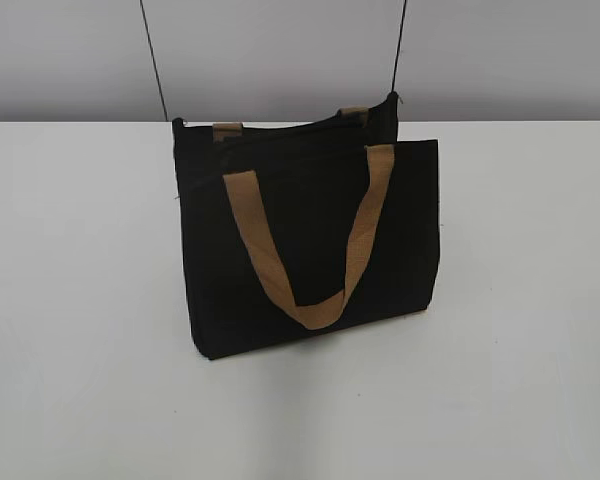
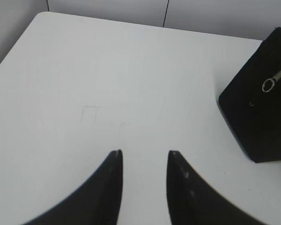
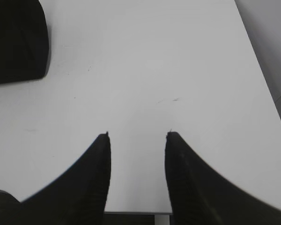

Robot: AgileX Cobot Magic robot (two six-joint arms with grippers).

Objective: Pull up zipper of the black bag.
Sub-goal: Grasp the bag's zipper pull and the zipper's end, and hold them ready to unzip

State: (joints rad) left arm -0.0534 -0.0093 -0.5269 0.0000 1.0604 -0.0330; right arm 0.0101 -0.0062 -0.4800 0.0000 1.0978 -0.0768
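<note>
The black bag (image 1: pixel 310 235) stands upright on the white table, its tan strap handle (image 1: pixel 310 240) hanging down the front pocket panel. In the left wrist view the bag's end (image 2: pixel 257 103) shows at the right, with the silver zipper pull and round ring (image 2: pixel 271 82) hanging against it. The zipper does not show in the exterior view. My left gripper (image 2: pixel 144 153) is open and empty over bare table, well left of the bag. My right gripper (image 3: pixel 136 135) is open and empty near the table's front edge; a bag corner (image 3: pixel 16 42) lies at upper left.
The white table (image 1: pixel 80 300) stretches around the bag on all sides. Two thin black cables (image 1: pixel 155 60) run up the grey wall behind. The table's right edge (image 3: pixel 262 93) and front edge show in the right wrist view.
</note>
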